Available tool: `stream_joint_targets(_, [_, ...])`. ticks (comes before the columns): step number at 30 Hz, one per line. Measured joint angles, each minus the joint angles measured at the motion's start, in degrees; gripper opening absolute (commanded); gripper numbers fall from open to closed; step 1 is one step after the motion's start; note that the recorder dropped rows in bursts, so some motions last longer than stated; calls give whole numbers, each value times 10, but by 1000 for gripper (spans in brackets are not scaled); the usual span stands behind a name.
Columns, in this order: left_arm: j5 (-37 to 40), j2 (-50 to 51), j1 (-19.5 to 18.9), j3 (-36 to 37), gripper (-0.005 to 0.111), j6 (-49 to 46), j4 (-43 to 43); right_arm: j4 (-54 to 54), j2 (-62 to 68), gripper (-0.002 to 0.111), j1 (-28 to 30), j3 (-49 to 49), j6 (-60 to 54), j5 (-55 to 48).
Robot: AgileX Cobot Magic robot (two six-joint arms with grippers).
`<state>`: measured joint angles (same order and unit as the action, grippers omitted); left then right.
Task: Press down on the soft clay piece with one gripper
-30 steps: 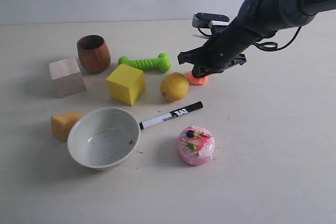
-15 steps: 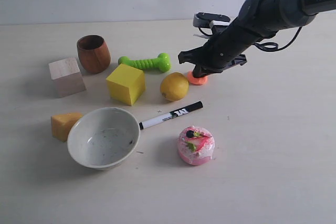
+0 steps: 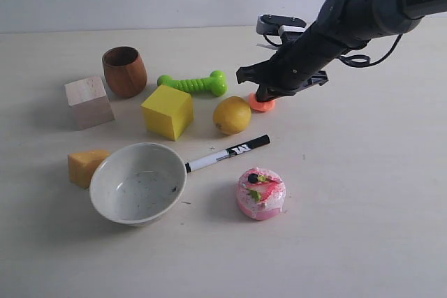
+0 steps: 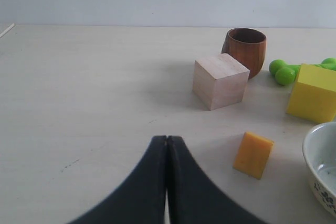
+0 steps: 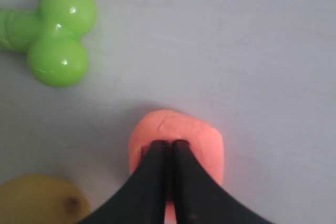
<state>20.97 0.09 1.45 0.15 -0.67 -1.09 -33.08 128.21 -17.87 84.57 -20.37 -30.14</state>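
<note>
Right gripper (image 5: 167, 142) with jaws pressed together and gripping nothing, tips down on the one soft clay piece (image 5: 195, 129).

I see the clay flat on the table (image 3: 363, 207), in the half toward the far edge and right of the middle, just beside the single lemon (image 3: 232, 114). Outward from there, one green bone toy (image 3: 192, 84), one yellow cube (image 3: 167, 112), one wooden cup (image 3: 124, 71) and one pale wooden block (image 3: 89, 102) run toward the left edge. One marker (image 3: 227, 153), one pink cake (image 3: 260, 193), one bowl (image 3: 103, 188) and one cheese wedge (image 3: 84, 165) lie nearer the front edge. My left gripper (image 4: 167, 139) hangs over bare table, jaws fully together and empty.
</note>
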Motion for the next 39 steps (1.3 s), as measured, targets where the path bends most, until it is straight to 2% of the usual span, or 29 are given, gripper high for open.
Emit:
stream_joint_targets(8, [0,0,0,0,0,0,0,0,0,5,0,0,-1,-1])
stream_joint_targets(15, [0,0,0,0,0,0,0,0,0,15,0,0,-1,-8])
stream_joint_targets(39, [0,0,0,0,0,0,0,-3,6,15,0,0,0,-10])
